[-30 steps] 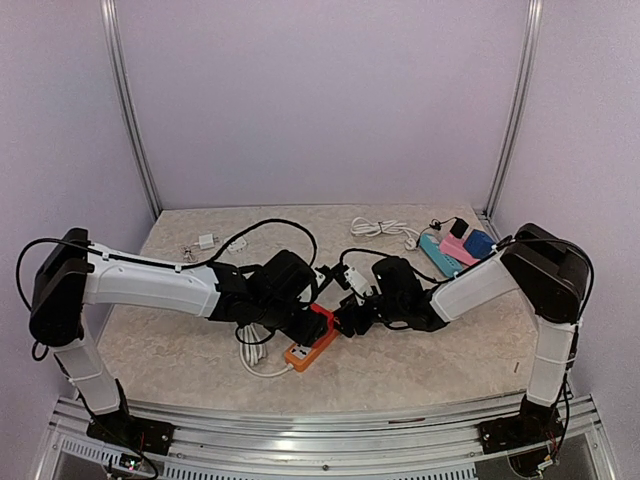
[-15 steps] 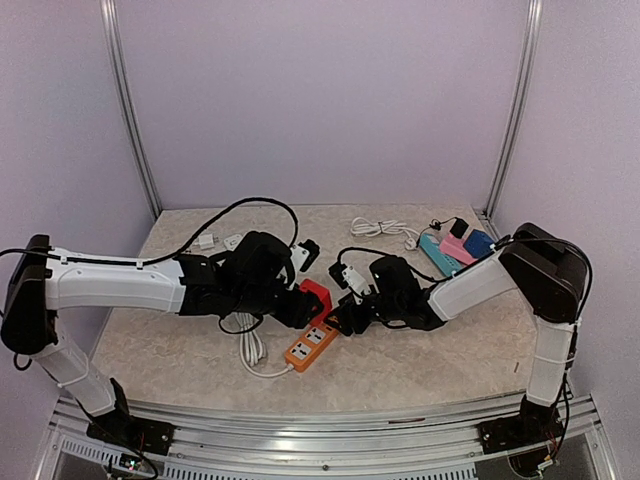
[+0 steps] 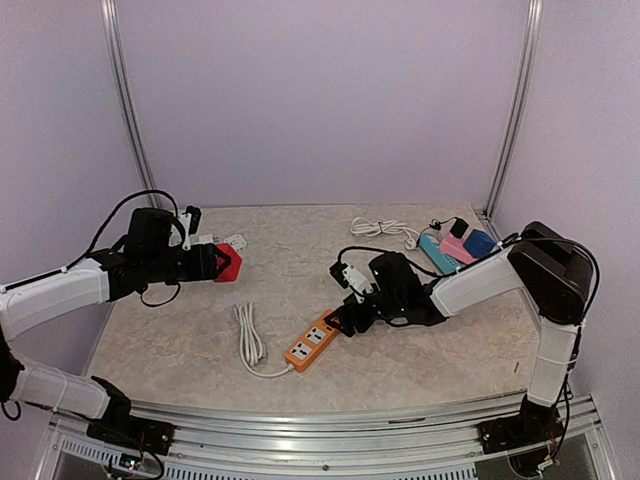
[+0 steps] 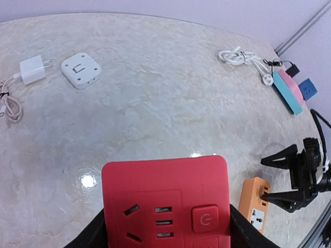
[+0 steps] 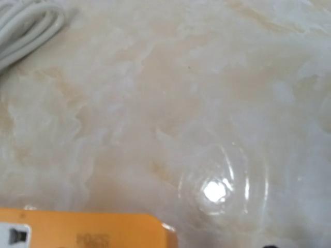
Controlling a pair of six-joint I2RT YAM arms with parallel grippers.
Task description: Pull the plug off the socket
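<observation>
Top external, red adapter (image 3: pixel 228 263) toward left edge

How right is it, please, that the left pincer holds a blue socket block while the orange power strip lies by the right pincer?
Not blue: the left wrist view shows the socket block in the left pincer is red. The rest stands.

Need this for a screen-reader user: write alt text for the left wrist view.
A red socket block, gripped by the left hand, fills the bottom centre above a marbled table. A white charger and a white square adapter lie upper left; at lower right, the open right hand sits beside an orange power strip.
</observation>
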